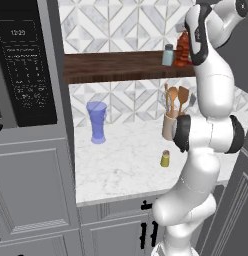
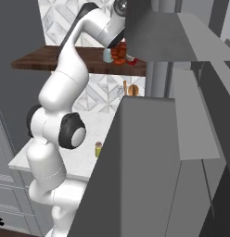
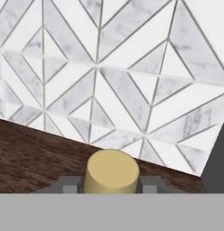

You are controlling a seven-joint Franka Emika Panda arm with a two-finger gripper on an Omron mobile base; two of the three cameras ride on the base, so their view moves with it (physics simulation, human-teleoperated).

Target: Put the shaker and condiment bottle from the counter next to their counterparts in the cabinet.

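In the hand view, the tan-yellow cap of the condiment bottle sits between my gripper's dark fingertips, so the gripper is shut on it. The bottle's red-orange body stands on the right part of the dark wooden cabinet shelf, just right of the pale blue-grey shaker, half hidden by my arm. In the right base view red bottle shapes crowd beside that pale shaker; I cannot separate them. The small olive-yellow shaker stands on the marble counter.
A blue glass vase stands at the counter's back left. A beige holder with wooden utensils sits at the back right, behind my arm. A black microwave is built in at the left. A grey hood looms at the right.
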